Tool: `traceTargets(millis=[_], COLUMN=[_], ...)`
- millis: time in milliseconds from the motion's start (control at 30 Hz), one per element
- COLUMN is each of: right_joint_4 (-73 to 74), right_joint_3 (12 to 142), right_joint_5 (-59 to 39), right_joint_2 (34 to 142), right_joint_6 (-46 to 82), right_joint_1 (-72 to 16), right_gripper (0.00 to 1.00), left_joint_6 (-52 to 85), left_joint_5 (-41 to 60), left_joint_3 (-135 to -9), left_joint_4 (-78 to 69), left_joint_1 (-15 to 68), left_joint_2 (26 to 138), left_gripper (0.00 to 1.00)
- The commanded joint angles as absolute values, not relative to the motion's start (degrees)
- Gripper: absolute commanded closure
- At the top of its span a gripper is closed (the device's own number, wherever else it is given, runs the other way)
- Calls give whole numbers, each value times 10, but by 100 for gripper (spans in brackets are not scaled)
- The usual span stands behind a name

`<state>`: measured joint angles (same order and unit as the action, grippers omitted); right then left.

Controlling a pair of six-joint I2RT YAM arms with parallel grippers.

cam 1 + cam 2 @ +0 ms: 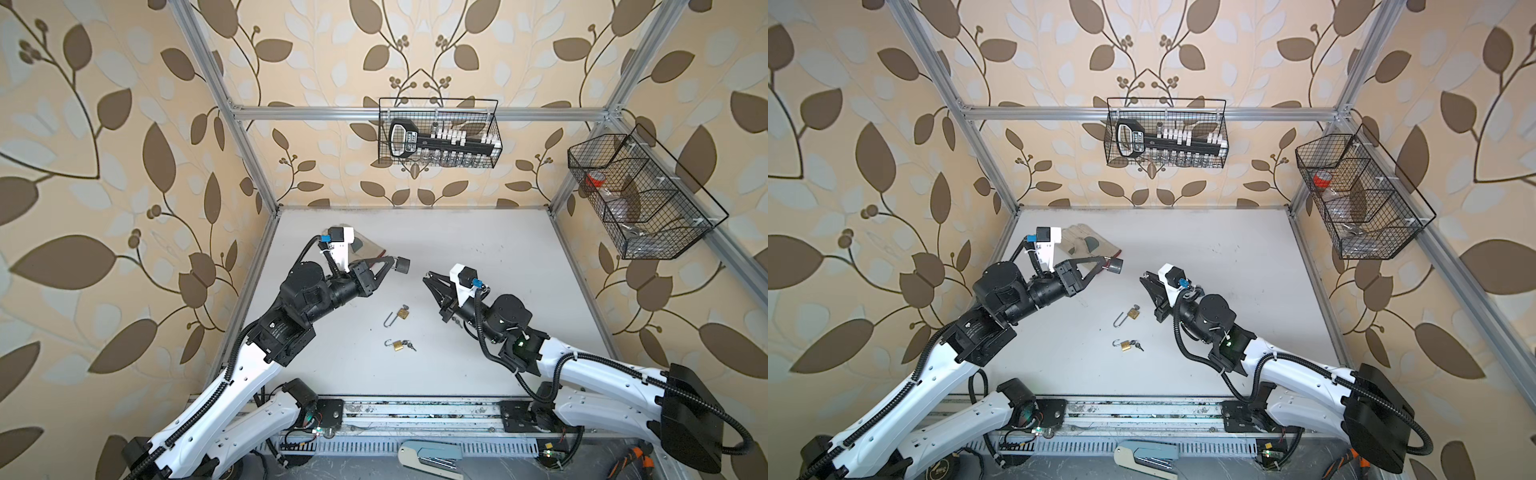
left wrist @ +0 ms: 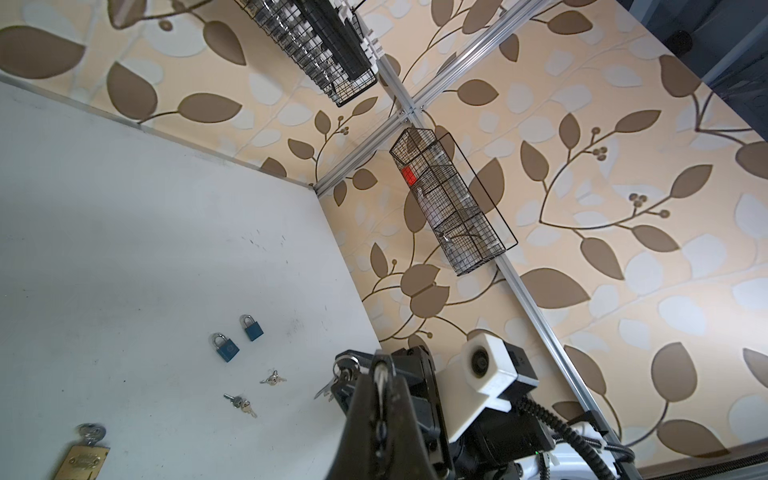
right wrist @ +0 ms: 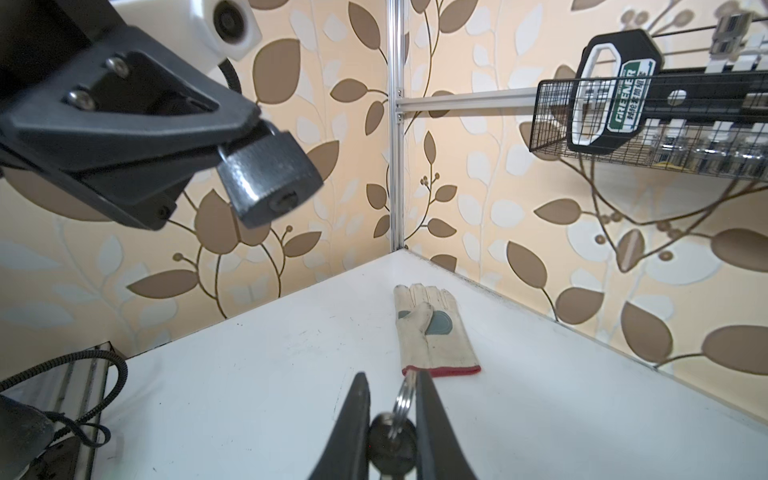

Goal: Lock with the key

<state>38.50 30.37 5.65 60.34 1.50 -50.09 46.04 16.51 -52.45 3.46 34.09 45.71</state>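
left gripper [image 3: 245, 133] clamping padlock [image 3: 270, 183], right gripper [image 3: 392, 374] pinching key [image 3: 390, 444]

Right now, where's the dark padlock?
The dark padlock is left of centre in both top views, clamped in the left gripper above the table, beside the glove, opposite the right gripper holding the key.

Left tool [image 1: 392, 265], right tool [image 1: 427, 275]: tight, aloft.

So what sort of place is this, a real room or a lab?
Probably a robot test cell: wallpapered panels on an aluminium frame, a white table with two robot arms mounted alongside.
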Motion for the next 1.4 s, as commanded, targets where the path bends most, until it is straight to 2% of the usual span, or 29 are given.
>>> traceTargets(millis=[0,300,433,500,567,800,1100,1367], right_joint_4=[304,-44,-146,-176,-192,-205,-185,-194], right_joint_3=[316,398,426,432,430,429,497,507], right_joint_5=[89,150,176,166,165,70,-73,-55], right_joint_2=[576,582,618,637,650,703,848,896], right_joint_6=[34,175,257,250,249,224,196,210], right_joint_1=[-497,-496,-496,-496,-490,-436,-434,-409], right_gripper=[100,100,100,100,100,100,100,100], left_joint_6=[415,304,304,309,309,291,297,306], left_joint_5=[169,128,123,122,120,133,115,123], left_joint_3=[-575,-631,-613,-602,-590,-563,-550,-544], left_joint_4=[58,283,301,301,297,289,295,295], left_joint_1=[340,340,340,340,341,341,340,340], left_joint_2=[456,510,529,536,540,546,533,530], left_gripper=[100,100,100,100,100,100,100,100])
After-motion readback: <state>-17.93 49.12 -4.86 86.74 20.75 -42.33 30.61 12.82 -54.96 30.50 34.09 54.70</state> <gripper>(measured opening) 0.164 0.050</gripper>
